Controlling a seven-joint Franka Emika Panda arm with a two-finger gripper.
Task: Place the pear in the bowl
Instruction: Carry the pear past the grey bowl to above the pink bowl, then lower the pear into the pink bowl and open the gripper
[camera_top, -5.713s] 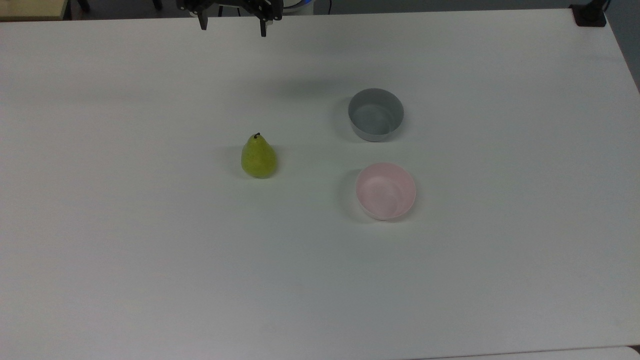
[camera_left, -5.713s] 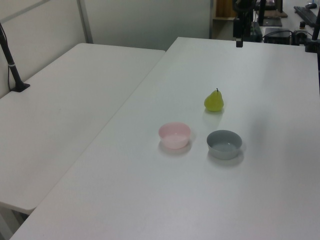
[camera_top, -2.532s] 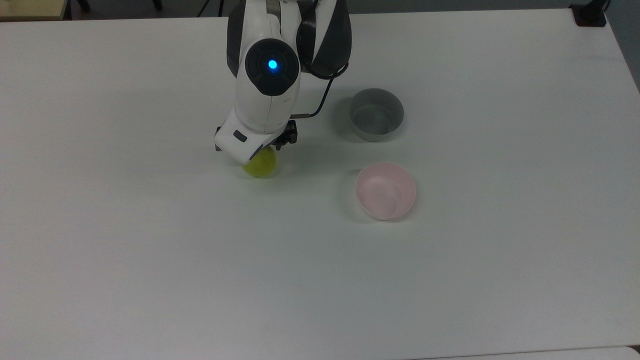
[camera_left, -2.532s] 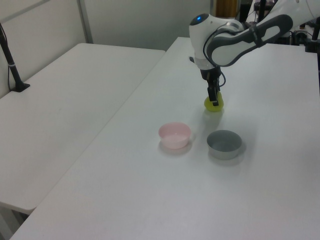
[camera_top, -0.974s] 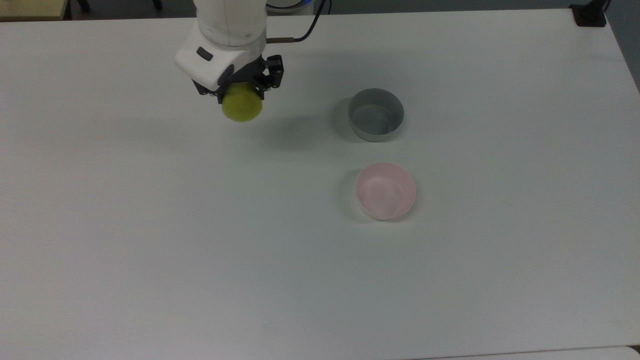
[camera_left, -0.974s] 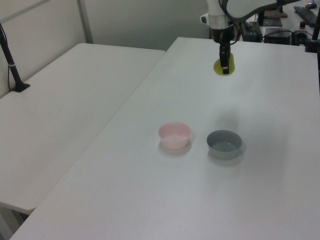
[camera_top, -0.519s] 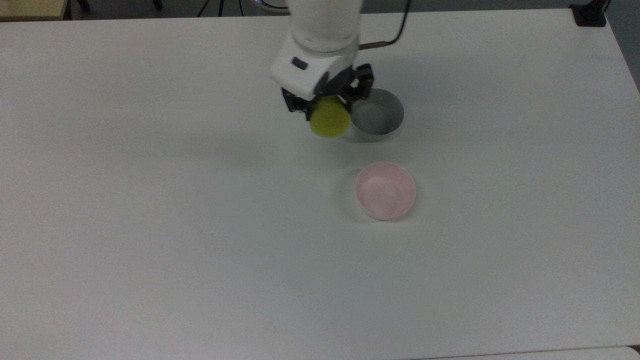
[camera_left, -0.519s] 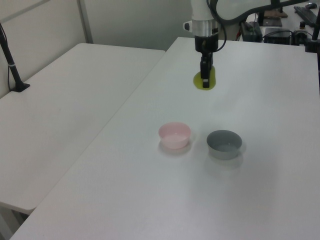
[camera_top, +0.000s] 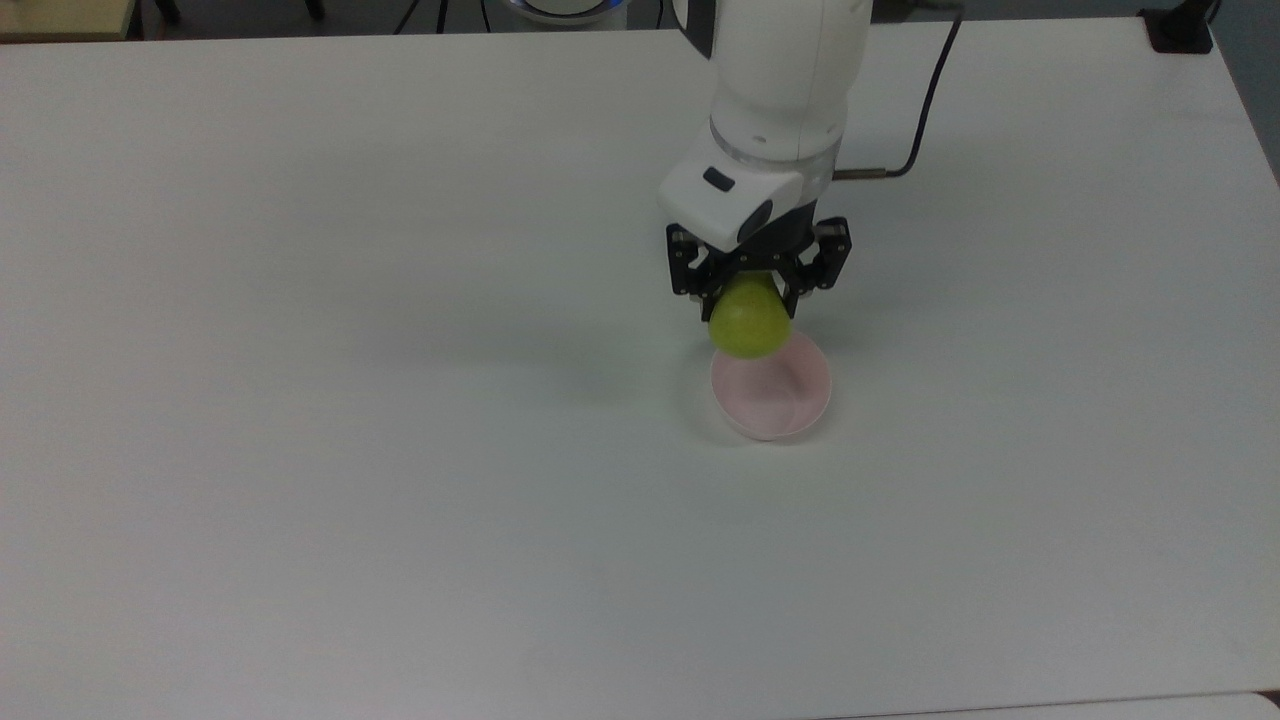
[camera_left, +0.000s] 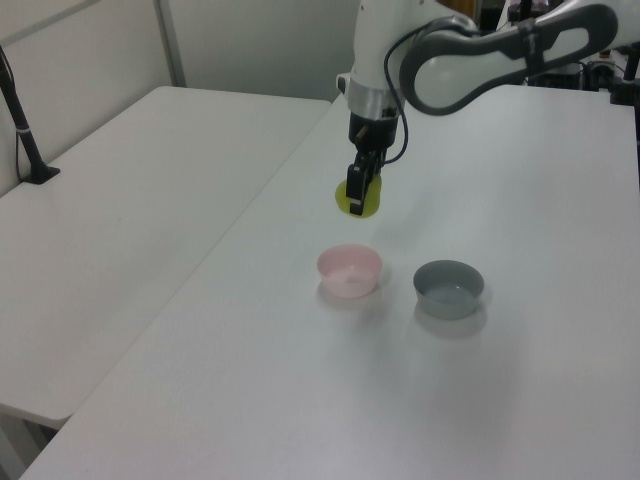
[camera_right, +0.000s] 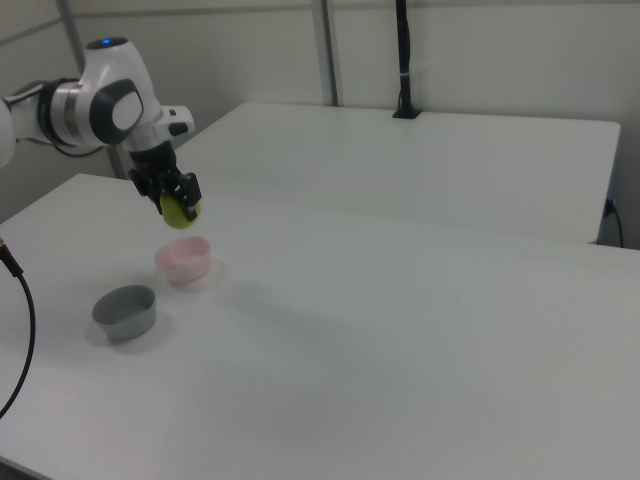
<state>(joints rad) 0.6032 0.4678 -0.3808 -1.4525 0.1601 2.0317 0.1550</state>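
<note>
Gripper: gripper (camera_top: 752, 292) points down from the white arm, its black fingers (camera_top: 690, 280) clamped on the upper part of the pear; in the left view it (camera_left: 358, 190) hangs well above the tabletop, in the right view it (camera_right: 172, 193) sits at the arm's low end.
Pear: pear (camera_top: 748, 318) is held in the air, yellow-green, its round bottom hanging below the fingers; stem hidden by the gripper. In the top view it overlaps the far-left rim of the bowl. In the left view it (camera_left: 361, 200) is above and a little behind the bowl; in the right view it (camera_right: 181, 213) is just above the bowl's far-left side.
Bowl: pale pink bowl (camera_top: 790, 405) stands upright on the table with nothing inside; also seen at (camera_left: 349, 271) and (camera_right: 183, 260).
Grey bowl: grey bowl (camera_left: 449, 288) stands near the pink one, on the left view's right; in the right view it (camera_right: 125, 311) is nearer and on the right view's left.
Table: white table (camera_top: 300, 400) carries both bowls.
Cable: a dark cable (camera_top: 925, 100) runs from the arm's wrist toward the far edge.
</note>
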